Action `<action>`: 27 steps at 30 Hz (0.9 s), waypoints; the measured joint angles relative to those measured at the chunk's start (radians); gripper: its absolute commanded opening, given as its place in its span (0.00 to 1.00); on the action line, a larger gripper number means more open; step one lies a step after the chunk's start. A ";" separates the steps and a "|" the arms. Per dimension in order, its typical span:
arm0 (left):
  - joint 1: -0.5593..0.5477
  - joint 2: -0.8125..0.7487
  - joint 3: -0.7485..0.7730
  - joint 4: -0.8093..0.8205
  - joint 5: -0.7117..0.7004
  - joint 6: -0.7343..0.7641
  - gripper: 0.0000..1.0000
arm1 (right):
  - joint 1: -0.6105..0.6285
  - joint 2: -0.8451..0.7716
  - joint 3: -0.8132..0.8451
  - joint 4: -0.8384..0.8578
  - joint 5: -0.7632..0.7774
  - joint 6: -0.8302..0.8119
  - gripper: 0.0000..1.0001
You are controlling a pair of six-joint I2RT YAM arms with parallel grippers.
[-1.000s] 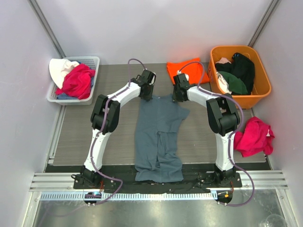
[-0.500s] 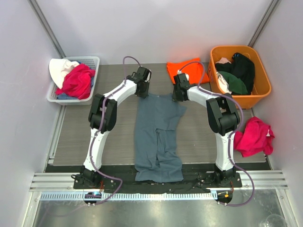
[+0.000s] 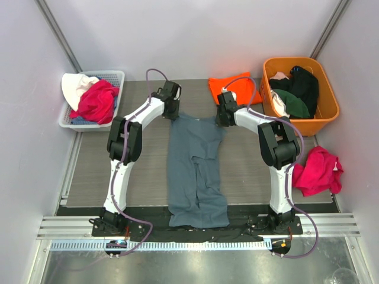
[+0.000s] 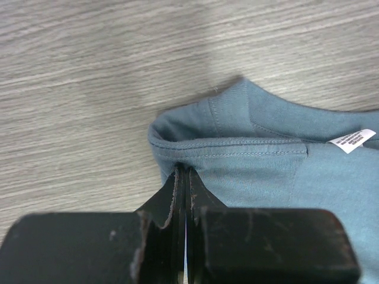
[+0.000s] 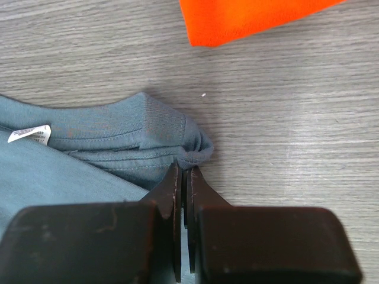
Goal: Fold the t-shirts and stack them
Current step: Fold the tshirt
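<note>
The slate blue-grey t-shirt (image 3: pixel 195 165) lies lengthwise down the middle of the table, sleeves folded in, its hem at the near edge. My left gripper (image 3: pixel 172 113) is shut on its far left corner (image 4: pixel 177 155). My right gripper (image 3: pixel 221 120) is shut on its far right corner (image 5: pixel 192 147). A white label shows by the collar in the left wrist view (image 4: pixel 352 139) and the right wrist view (image 5: pixel 28 134). The orange t-shirt (image 3: pixel 234 89) lies folded at the far edge, just beyond my right gripper; its corner shows in the right wrist view (image 5: pixel 249 18).
An orange plastic tub (image 3: pixel 327 109) with dark clothes stands at the far right. A white basket (image 3: pixel 115 76) with red and white clothes stands at the far left. A pink-red garment (image 3: pixel 317 171) lies on the table's right edge.
My left gripper has moved left and back with the shirt's corner, spreading the far edge wider and flatter. My right gripper has barely moved.
</note>
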 measured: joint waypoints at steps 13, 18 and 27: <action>0.049 -0.004 0.005 -0.003 0.005 0.001 0.00 | 0.000 0.003 0.005 0.002 0.000 0.000 0.01; 0.061 -0.004 0.005 -0.003 0.012 0.000 0.00 | 0.000 0.003 0.005 0.002 0.000 0.000 0.01; 0.069 -0.006 0.003 -0.003 0.012 0.000 0.00 | 0.000 0.004 0.005 0.002 0.000 0.000 0.01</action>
